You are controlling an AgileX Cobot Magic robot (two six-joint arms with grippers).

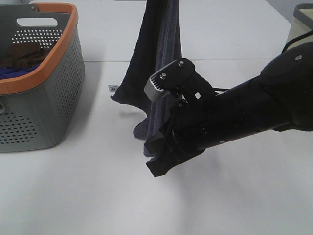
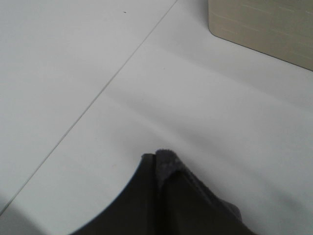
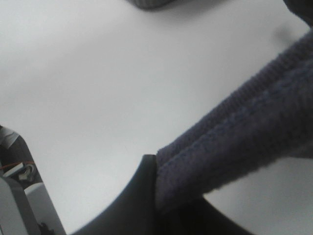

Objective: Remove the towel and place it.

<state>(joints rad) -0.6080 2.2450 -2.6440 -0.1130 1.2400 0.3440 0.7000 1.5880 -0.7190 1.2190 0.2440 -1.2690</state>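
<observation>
Slippage threatens: left gripper (image 2: 155, 157) and right gripper (image 3: 155, 159) each clamp only a thin edge of the towel (image 1: 146, 63), so pulling apart could free it.

light: bright, diffuse | shadows: soft, faint | wrist views: close foreground blurred

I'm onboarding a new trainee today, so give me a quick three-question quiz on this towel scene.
1. True or false: the dark navy cloth towel lies flat on the white table.
2. What holds the brown cloth and blue cloth? A) grey perforated plastic basket with orange rim B) bare table C) right arm's jaws
3. Fill in: both arms' jaws are shut on the ____.
Key: 1 false; 2 A; 3 towel.
</observation>
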